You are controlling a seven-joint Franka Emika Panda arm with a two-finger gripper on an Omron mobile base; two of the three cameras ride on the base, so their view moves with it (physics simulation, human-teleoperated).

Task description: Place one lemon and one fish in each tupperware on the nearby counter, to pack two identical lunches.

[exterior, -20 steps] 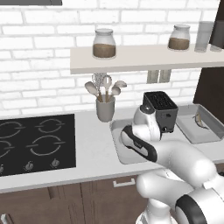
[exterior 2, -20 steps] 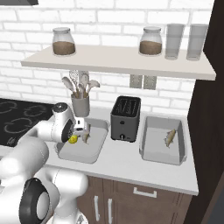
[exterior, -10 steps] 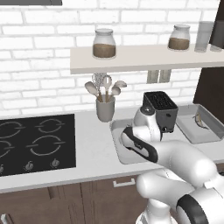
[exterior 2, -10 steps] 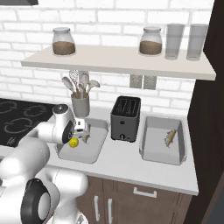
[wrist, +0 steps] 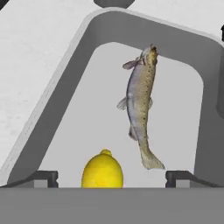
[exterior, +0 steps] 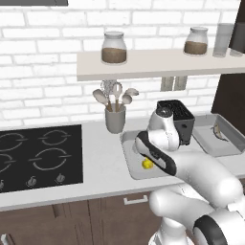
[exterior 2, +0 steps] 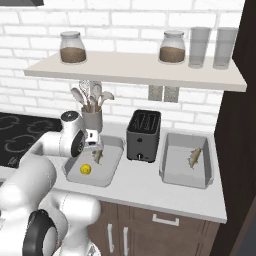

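The robot's hand (wrist: 112, 177) hangs with its fingers spread wide and empty over the left tupperware (exterior 2: 114, 144), which sits on the table (exterior 2: 145, 187) between the utensil crock (exterior 2: 92, 120) and the black toaster (exterior 2: 143, 135). A bright yellow lemon (wrist: 102, 169) lies directly below, between the two fingertips near the tray's front edge; a slender trout-like fish (wrist: 141, 104) lies just beside it, stretching toward the far corner. The right tupperware (exterior 2: 204, 172), by the table's right edge, holds one fish (exterior 2: 194, 157) and, as far as can be seen, no lemon. The lemon looks firm, light and prone to roll, best pinched across its middle; the fish appears slick and narrow, best taken mid-body.
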